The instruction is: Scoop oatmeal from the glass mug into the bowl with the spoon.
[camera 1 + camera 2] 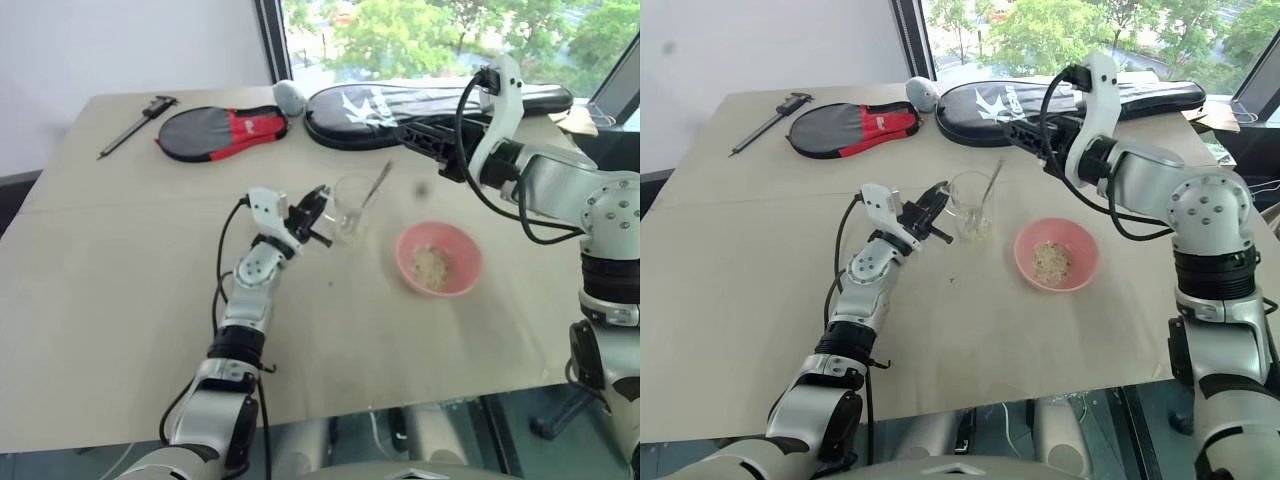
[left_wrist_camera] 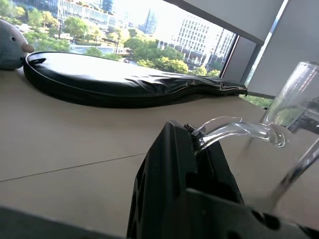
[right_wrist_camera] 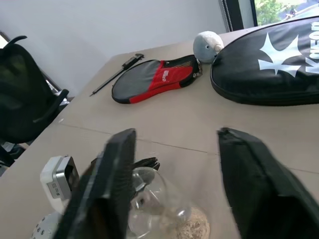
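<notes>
The glass mug (image 1: pixel 352 206) stands on the table, and my left gripper (image 1: pixel 316 208) is shut on its handle (image 2: pixel 234 128). The silver spoon (image 1: pixel 376 188) leans inside the mug with its handle sticking up to the right, free of both grippers. A little oatmeal (image 3: pixel 192 225) lies at the mug's bottom. To the mug's right sits the pink bowl (image 1: pixel 462 240) with a small heap of oatmeal (image 1: pixel 431 265) in it. My right gripper (image 3: pixel 177 134) hovers above and beyond the mug, partly open, with nothing between its fingers.
At the table's back lie a dark caliper (image 1: pixel 136 122), a red and black paddle case (image 1: pixel 222 131), a grey plush toy (image 1: pixel 289 95) and a long black racket case (image 1: pixel 420 100). The table's front edge is near my body.
</notes>
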{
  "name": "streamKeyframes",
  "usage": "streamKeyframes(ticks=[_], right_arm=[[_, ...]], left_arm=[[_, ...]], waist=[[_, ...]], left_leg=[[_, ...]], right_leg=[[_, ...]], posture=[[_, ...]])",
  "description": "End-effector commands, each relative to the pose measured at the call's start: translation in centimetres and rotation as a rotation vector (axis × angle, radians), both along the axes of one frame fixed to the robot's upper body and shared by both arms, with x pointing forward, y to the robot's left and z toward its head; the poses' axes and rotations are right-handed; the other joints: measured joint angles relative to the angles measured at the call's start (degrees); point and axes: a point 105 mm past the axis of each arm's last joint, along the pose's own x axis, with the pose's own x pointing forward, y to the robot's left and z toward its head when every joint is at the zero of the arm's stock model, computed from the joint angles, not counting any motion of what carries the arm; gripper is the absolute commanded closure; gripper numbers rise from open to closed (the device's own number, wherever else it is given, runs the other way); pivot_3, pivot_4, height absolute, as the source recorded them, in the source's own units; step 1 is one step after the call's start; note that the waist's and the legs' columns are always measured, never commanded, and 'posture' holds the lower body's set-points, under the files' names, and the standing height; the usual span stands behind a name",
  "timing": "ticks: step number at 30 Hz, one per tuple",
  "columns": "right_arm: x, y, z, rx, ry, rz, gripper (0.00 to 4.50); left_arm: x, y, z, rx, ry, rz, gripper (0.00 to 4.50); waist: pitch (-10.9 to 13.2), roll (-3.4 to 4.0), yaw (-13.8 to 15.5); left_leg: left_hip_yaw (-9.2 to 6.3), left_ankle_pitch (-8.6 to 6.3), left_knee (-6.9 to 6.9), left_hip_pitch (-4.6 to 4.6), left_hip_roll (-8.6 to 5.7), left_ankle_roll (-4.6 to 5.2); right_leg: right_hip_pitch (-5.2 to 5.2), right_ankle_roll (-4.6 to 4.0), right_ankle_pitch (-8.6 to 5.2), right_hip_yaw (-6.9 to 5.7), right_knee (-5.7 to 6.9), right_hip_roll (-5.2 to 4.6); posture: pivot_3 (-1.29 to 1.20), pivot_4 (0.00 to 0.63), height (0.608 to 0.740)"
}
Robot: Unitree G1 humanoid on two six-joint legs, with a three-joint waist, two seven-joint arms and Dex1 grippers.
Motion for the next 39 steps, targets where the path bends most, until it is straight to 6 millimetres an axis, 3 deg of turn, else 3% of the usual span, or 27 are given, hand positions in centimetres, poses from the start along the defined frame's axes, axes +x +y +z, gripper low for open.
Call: streamKeyframes(ticks=[1,12,13,17,24,28,31,37,39], right_arm=[[0.2,-0.8,2.6,0.027,-0.106,-0.045,1.21],[0.8,-1.1,2.7,0.030,-0.131,-0.076,1.21],[0.8,-1.2,2.7,0.033,-0.133,-0.078,1.15],[0.8,-1.1,2.9,0.046,-0.138,-0.078,1.15],[0.4,-1.5,2.7,0.038,-0.152,-0.066,1.15],[-0.5,-3.5,1.8,-0.013,-0.220,-0.068,1.15],[-0.6,-6.8,-0.2,-0.019,-0.264,-0.140,1.15],[-2.2,-13.6,-6.8,-0.168,-0.226,-0.217,1.15],[-3.4,-15.4,-9.0,-0.252,-0.238,-0.206,1.15]], left_arm=[[-0.1,0.4,-0.6,0.021,0.019,0.014,4.50],[-0.4,0.6,-0.4,-0.002,0.015,0.009,4.50],[-0.4,0.6,-0.4,-0.001,0.014,0.012,3.75],[-0.4,0.8,-0.5,0.015,0.016,0.028,2.10],[-1.0,1.3,-0.5,0.027,0.014,0.036,2.10],[-2.7,2.3,-0.4,0.055,0.013,0.035,2.10],[-4.5,3.4,-0.2,0.088,0.020,0.040,2.10],[-7.9,5.6,0.1,0.089,0.067,0.052,2.10],[-9.6,6.1,-0.9,0.099,0.125,0.050,1.59]], waist=[[0.0,0.00,0.0],[0.0,0.00,0.0],[0.0,0.00,0.0],[0.0,0.01,0.1],[0.0,0.02,0.0],[0.0,0.02,0.1],[0.0,0.02,0.2],[0.1,0.11,0.5],[0.1,0.12,0.4]], left_leg=[[0.00,0.00,0.00,0.00,-0.01,0.00],[-0.01,0.00,-0.01,0.00,-0.03,0.00],[-0.02,0.00,-0.01,-0.01,-0.03,0.00],[-0.04,0.00,-0.01,-0.04,-0.05,-0.01],[-0.03,0.00,-0.02,-0.03,-0.04,-0.01],[-0.06,0.00,-0.06,-0.07,-0.05,-0.01],[-0.10,-0.01,-0.08,-0.12,-0.06,-0.02],[-0.09,-0.01,-0.09,-0.13,-0.09,-0.01],[-0.07,-0.02,-0.14,-0.06,-0.07,-0.01]], right_leg=[[0.00,0.00,0.00,0.00,0.00,0.00],[0.00,0.00,0.00,-0.01,-0.01,-0.02],[0.00,0.00,0.00,-0.01,-0.01,-0.02],[-0.03,0.00,0.00,-0.03,-0.01,-0.04],[-0.05,0.00,0.00,-0.02,0.00,-0.04],[-0.07,0.00,0.00,-0.05,-0.04,-0.08],[-0.06,0.01,-0.01,-0.09,-0.16,-0.14],[-0.04,0.02,-0.01,-0.11,-0.24,-0.19],[0.01,0.02,-0.02,-0.09,-0.24,-0.16]], posture=[[0.00,0.150,0.740],[0.00,0.150,0.740],[0.00,0.150,0.740],[0.00,0.150,0.740],[0.00,0.150,0.740],[0.00,0.150,0.740],[0.00,0.150,0.740],[0.00,0.150,0.740],[0.00,0.150,0.740]])
